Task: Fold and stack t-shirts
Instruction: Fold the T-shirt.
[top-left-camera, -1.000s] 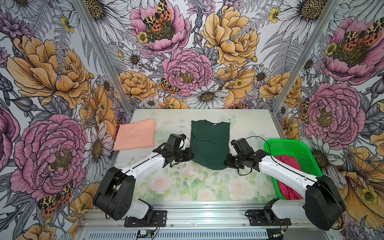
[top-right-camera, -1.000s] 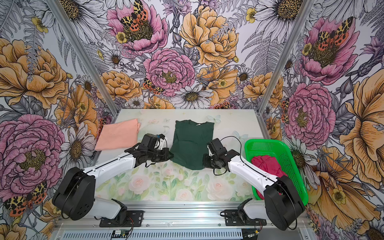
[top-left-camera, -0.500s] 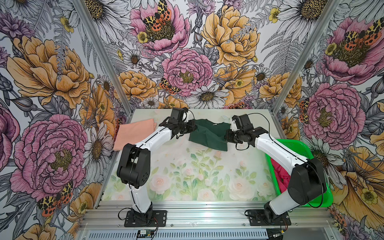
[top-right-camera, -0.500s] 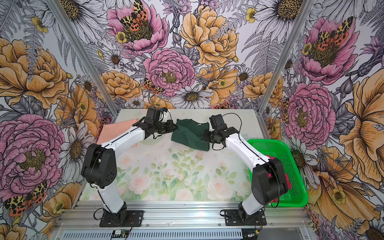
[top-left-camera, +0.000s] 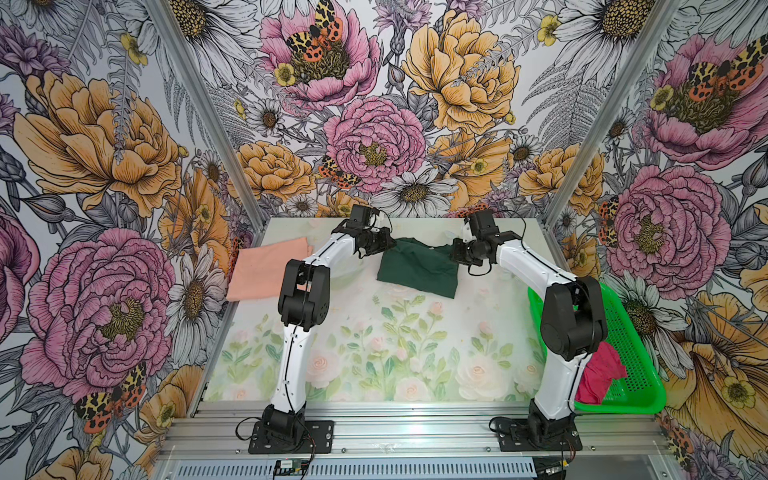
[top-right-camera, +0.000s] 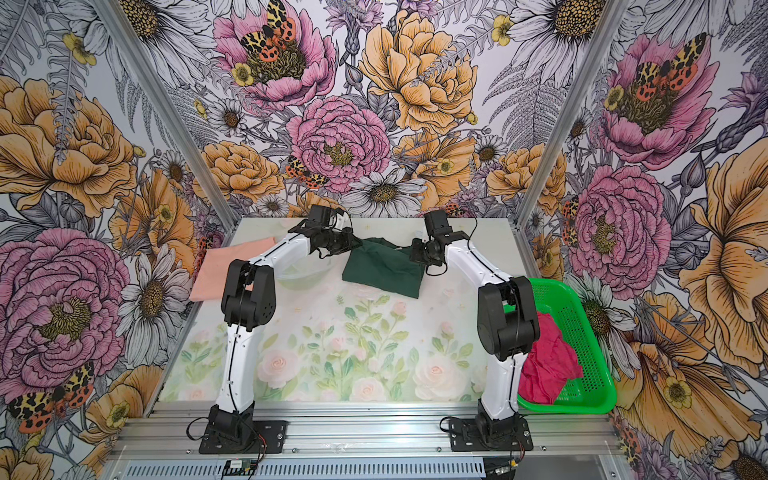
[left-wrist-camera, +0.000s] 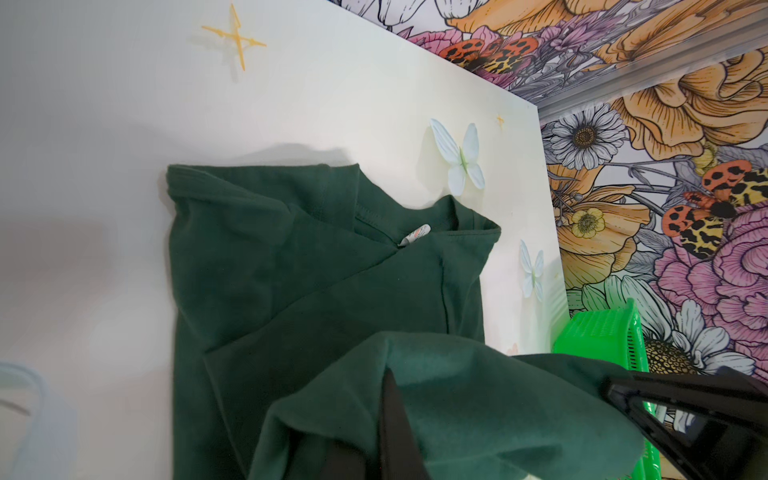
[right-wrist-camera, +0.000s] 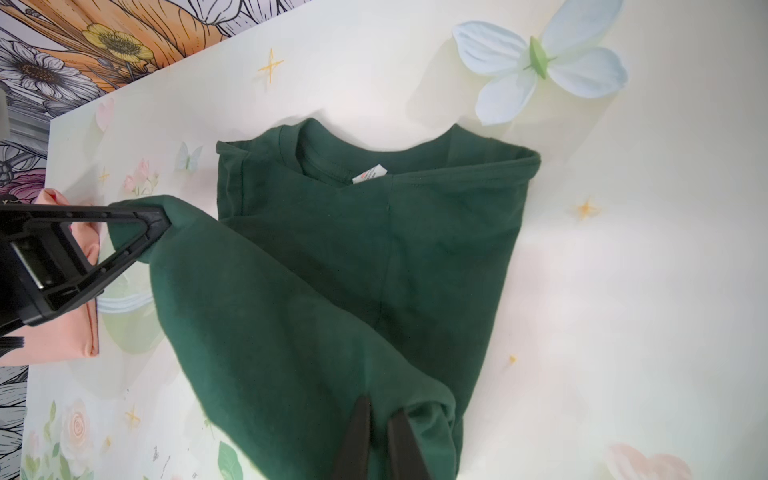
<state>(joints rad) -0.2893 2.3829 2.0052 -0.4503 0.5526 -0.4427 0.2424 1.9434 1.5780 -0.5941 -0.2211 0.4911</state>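
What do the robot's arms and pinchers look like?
Both arms, the left arm and right arm, have smooth white tubes joined by chunky black round joints, on black base plates. Thin black cables loop beside them. The left gripper and right gripper are black, with flat fingers shaped like hollow triangles.

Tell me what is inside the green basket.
A crumpled crimson-pink t-shirt lies in the green basket. The right arm covers part of it; anything beneath the shirt cannot be seen.

Three walls (top-left-camera: 374, 124) carry large floral and butterfly wallpaper. The table (top-left-camera: 395, 340) has a pale rose print. An aluminium rail (top-left-camera: 415, 430) spans its near edge.
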